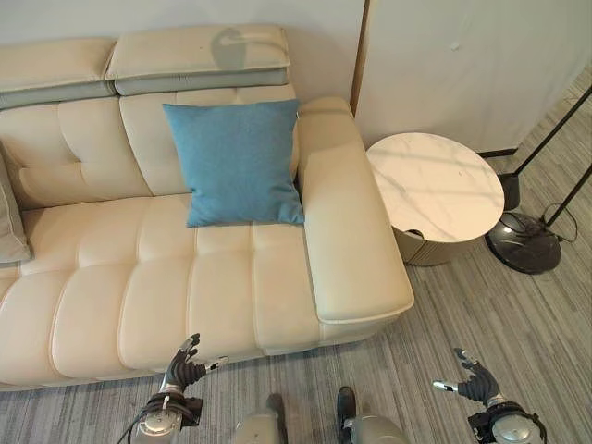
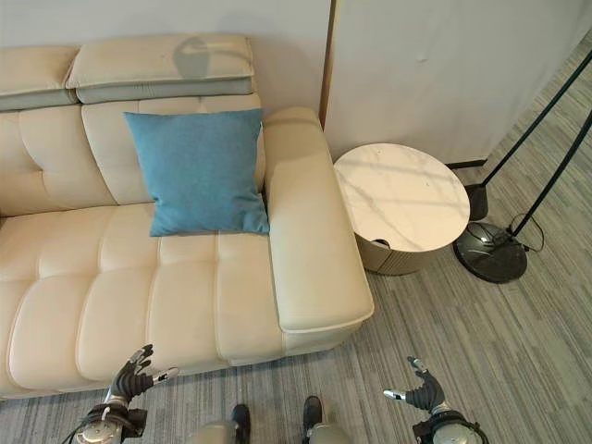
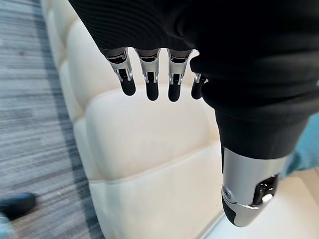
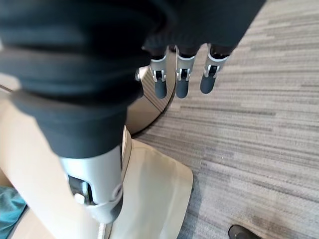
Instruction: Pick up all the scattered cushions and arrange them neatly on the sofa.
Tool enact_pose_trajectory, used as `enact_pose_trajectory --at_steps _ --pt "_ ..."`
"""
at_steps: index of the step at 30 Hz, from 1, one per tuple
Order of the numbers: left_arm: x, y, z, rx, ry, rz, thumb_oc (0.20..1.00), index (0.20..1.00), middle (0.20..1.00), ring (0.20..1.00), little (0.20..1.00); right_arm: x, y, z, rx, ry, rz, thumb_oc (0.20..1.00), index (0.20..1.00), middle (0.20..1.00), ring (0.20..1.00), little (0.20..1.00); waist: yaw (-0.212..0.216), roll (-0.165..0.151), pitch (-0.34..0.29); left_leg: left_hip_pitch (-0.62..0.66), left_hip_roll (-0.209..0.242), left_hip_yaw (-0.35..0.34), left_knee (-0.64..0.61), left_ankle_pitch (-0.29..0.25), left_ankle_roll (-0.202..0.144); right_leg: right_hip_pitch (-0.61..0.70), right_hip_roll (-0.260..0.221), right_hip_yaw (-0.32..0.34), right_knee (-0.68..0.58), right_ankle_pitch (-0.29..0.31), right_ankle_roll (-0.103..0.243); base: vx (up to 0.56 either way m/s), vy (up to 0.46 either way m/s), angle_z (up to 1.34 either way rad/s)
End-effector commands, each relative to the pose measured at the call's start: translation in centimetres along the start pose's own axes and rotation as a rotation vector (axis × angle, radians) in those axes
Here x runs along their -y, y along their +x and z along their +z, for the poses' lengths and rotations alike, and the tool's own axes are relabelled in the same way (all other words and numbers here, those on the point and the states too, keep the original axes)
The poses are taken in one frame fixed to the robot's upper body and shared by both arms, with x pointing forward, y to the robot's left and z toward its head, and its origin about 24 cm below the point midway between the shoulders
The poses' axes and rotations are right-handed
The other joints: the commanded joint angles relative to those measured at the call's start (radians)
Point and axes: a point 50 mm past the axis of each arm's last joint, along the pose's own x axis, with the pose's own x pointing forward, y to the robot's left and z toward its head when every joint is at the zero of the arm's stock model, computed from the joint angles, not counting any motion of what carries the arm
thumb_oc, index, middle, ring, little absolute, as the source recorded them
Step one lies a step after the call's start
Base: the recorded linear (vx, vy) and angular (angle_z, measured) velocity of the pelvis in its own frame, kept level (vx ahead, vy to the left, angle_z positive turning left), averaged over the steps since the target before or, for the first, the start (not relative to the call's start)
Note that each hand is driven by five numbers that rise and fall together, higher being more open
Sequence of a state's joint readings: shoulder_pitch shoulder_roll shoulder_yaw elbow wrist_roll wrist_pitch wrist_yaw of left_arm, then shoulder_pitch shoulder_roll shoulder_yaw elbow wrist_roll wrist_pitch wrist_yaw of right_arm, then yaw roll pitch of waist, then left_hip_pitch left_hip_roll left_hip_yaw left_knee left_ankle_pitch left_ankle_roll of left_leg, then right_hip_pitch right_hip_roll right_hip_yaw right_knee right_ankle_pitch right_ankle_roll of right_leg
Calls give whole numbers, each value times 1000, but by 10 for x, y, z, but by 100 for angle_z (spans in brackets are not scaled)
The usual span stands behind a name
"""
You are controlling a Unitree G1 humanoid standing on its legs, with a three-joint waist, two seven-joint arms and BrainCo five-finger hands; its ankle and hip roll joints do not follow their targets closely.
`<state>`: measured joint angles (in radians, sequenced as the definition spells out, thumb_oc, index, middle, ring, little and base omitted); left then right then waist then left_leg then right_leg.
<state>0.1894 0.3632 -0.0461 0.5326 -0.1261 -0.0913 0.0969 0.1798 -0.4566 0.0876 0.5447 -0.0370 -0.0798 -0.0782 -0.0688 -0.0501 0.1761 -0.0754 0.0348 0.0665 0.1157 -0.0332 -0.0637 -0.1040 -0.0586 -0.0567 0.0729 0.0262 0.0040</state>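
A blue cushion [image 1: 237,161] leans upright against the backrest of the cream sofa [image 1: 111,296], beside its right armrest [image 1: 347,222]. A grey cushion [image 1: 9,222] pokes in at the sofa's left edge. My left hand [image 1: 182,370] hovers low in front of the seat edge, fingers straight and holding nothing; its wrist view looks along the fingers [image 3: 149,79] at the seat. My right hand [image 1: 476,382] hangs over the carpet to the right of the sofa, open and empty, its fingers [image 4: 182,79] pointing toward the floor.
A round marble-topped side table [image 1: 435,185] stands right of the armrest. A floor lamp base [image 1: 523,242] with black poles sits further right. Striped grey carpet [image 1: 499,314] lies in front of the sofa. A white wall panel [image 1: 462,65] rises behind the table.
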Motion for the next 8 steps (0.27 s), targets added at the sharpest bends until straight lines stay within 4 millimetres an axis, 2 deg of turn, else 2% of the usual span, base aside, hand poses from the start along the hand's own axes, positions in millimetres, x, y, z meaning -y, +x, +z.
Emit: enact_pose_trajectory --at_steps 1,4,8 --pt "-9 4 15 74 75 14 1000 1000 1000 1000 1000 1 7 13 48 40 -22 1000 1000 1000 1000 1000 6 -31 -23 8 -34 12 -31 -60 13 52 -1 6 -68 -48 108 -29 76 -9" --pt "-12 5 14 68 92 16 1000 1000 1000 1000 1000 -2 7 8 22 50 -21 1000 1000 1000 1000 1000 -2 -27 -42 33 -45 11 -92 -45 20 39 -6 1 -62 -34 121 -44 109 2" --pt "-18 5 10 46 101 41 1000 1000 1000 1000 1000 -8 8 4 -7 70 -11 1000 1000 1000 1000 1000 10 -31 -50 62 -53 22 -124 -34 30 41 -12 -2 -44 -35 127 -37 81 8"
